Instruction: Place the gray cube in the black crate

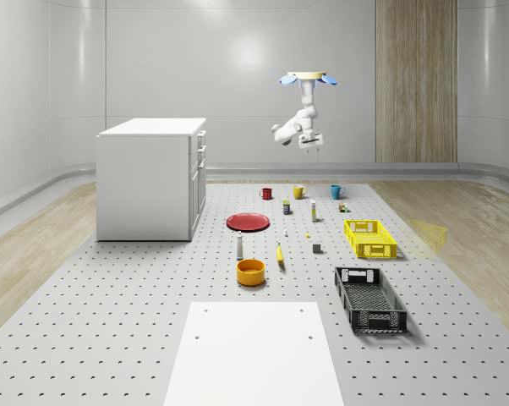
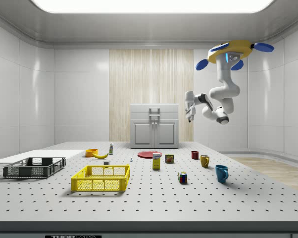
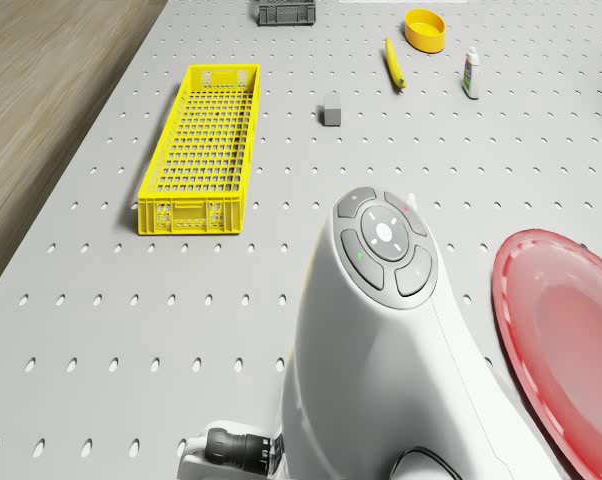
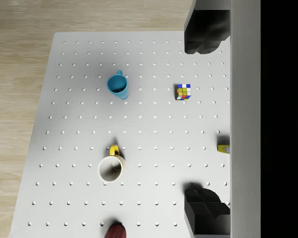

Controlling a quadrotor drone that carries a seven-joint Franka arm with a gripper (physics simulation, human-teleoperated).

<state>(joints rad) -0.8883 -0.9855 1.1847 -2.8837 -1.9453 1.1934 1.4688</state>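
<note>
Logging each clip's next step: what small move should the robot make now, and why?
Probably fly forward and descend toward the gray cube. The drone hovers high over the far end of the table, above the mugs; the gripper, jaws open, holds nothing, and the cube sits beside the yellow crate.

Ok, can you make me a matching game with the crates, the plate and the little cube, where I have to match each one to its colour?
Things:
1. crate nearest the white mat
2. crate farther from the mat
3. plate
4. cube on the table between the banana and the farther crate

Colours:
A. red
B. gray
C. black
D. yellow

Pairs: 1-C, 2-D, 3-A, 4-B
</note>
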